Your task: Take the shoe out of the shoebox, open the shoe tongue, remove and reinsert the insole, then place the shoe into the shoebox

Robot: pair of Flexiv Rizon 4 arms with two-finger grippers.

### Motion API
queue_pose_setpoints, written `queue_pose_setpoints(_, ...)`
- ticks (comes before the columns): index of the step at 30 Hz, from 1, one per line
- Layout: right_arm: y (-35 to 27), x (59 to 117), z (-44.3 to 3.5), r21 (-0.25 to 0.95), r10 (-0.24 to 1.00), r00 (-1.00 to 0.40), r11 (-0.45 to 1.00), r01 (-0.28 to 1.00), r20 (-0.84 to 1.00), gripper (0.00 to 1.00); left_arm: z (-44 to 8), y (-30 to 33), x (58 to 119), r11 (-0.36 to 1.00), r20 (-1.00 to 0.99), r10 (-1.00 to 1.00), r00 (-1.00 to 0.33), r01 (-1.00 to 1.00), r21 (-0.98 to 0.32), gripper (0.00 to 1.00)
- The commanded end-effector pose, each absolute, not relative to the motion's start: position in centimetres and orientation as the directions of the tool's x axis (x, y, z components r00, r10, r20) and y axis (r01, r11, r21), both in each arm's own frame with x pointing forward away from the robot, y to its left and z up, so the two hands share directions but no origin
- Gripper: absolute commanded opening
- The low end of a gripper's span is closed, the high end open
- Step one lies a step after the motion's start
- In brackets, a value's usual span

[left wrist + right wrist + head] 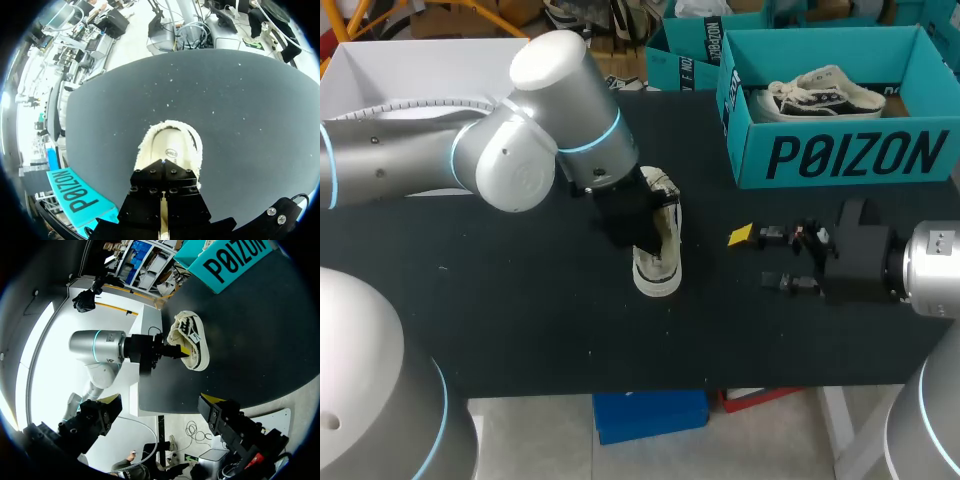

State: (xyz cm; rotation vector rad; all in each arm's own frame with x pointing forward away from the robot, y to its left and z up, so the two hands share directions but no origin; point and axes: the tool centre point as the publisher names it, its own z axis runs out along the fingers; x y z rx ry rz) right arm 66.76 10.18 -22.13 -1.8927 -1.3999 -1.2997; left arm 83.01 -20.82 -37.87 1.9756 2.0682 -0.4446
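A cream low-top shoe (658, 272) stands on the black table near the middle, its heel toward the front edge. My left gripper (658, 228) is shut and comes down into the shoe's opening from the toe end. In the left wrist view the shoe's heel (170, 142) shows just ahead of the black gripper body (163, 200), which hides the fingertips. The right wrist view shows a yellow tip of the left gripper (181, 351) inside the shoe (196, 342). Whether it pinches anything there I cannot tell. My right gripper (756, 258) (160, 410) hangs open to the shoe's right, holding nothing.
A teal shoebox (840, 160) (235, 260) (75, 195) stands open at the back right with a second cream shoe (825, 92) inside it. Bare black tabletop (520, 300) stretches left of and in front of the shoe, as far as the front edge.
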Motion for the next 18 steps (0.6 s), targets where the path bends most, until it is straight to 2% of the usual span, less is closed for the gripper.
queue_pose_setpoints(1,10.2,66.8,-22.2,0.170,0.484,0.041,-0.385,0.907,0.874,1.00,-35.3,-18.7,82.3,0.040,-0.404,0.913,-0.052,0.998,-0.038,0.00)
queue_pose_setpoints(18,10.2,66.8,-22.2,0.170,0.484,0.041,-0.385,0.907,0.874,1.00,-31.5,-15.8,82.4,0.061,-0.437,0.898,-0.058,0.998,-0.006,0.02)
